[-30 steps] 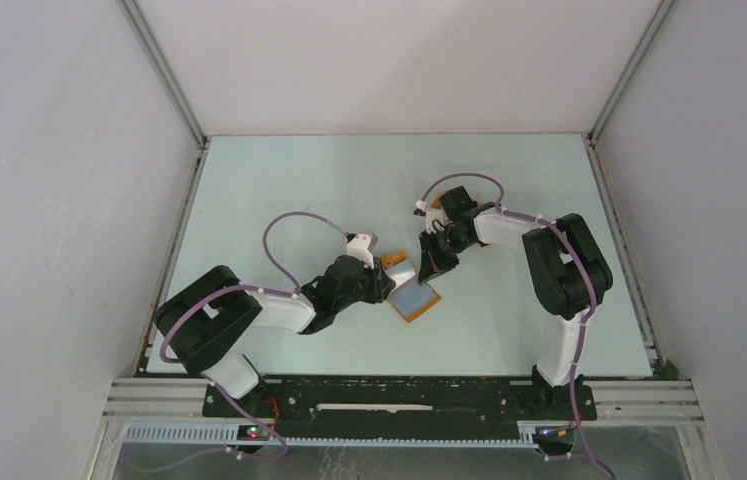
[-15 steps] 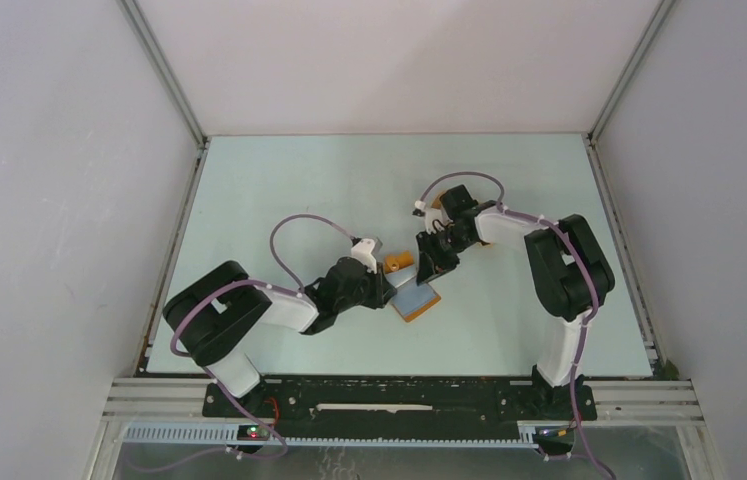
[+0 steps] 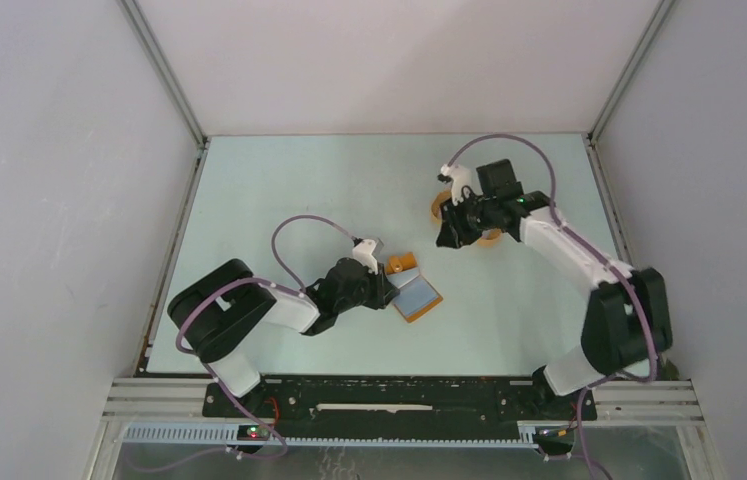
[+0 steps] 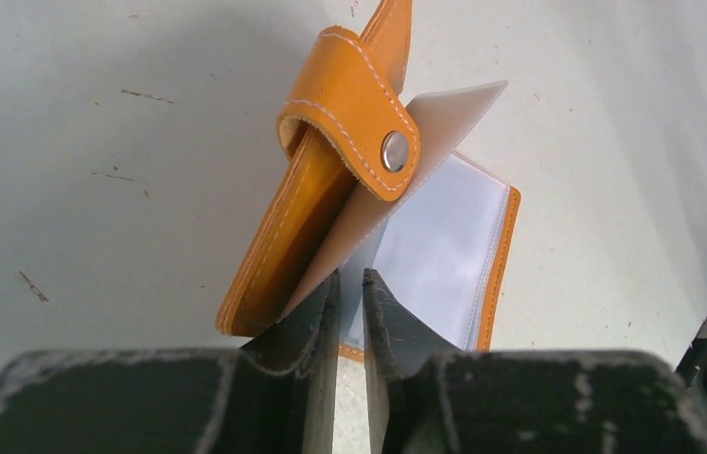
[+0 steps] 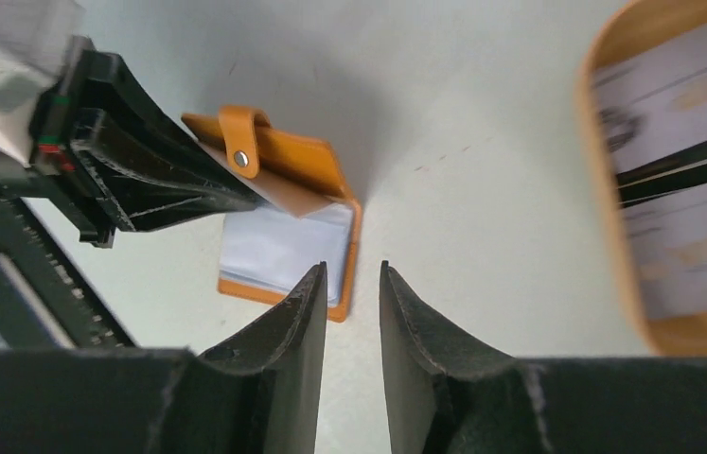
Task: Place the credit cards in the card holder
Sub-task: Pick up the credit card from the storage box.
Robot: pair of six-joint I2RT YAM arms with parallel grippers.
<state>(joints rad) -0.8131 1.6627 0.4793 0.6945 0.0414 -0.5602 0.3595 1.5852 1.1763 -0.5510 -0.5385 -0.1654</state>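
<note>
The left fingers (image 4: pixel 323 307) are clenched to a thin slit on the near edge of the card holder (image 4: pixel 278 236), pinching it where a cloudy plastic leaf (image 4: pixel 425 142) rises from the fold. The orange cover stands tilted up on edge against them, its closing tab (image 4: pixel 354 90) curled over the top with the snap button (image 4: pixel 394 151) facing the wrist camera. The other half of the holder lies flat on the desk (image 3: pixel 279 190), its clear sleeve (image 4: pixel 444 246) face up; whether a card sits in the sleeve cannot be told. The holder rests near the middle of the desk, a little toward the near edge.

The right fingers (image 5: pixel 307 303) are released, with an open gap and nothing between them, and hang in the air above bare desk between the holder and an oval orange-rimmed tray (image 5: pixel 591 142). They touch neither one. The tray lies right of the desk's middle, farther from the near edge than the holder and apart from it. The credit cards (image 5: pixel 680 85) lie inside the tray, pale and overlapping, with dark bands crossing them.
</note>
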